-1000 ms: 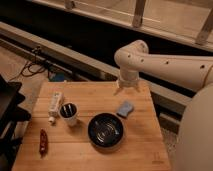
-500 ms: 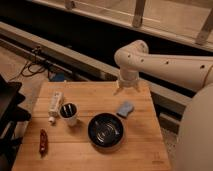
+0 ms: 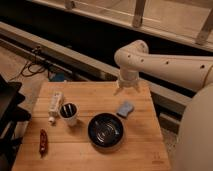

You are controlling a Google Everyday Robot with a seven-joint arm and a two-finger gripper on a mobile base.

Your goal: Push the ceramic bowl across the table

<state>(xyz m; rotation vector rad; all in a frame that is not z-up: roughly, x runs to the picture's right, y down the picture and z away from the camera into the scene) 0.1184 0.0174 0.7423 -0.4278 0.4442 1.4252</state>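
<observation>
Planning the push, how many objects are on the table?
5: ceramic bowl front center, cup beside it, white pack far left, red tool front left, blue sponge behind the bowl. End effector hovers over the table's far edge.

- No change shows between the earlier views and now.
- The gripper (image 3: 127, 90) hangs over the far edge of the table (image 3: 92, 95), just behind the blue sponge (image 3: 125, 108), at the same spot as before.
- The ceramic bowl (image 3: 106, 131) has not shifted; it sits toward the table's near side, apart from the gripper.
</observation>
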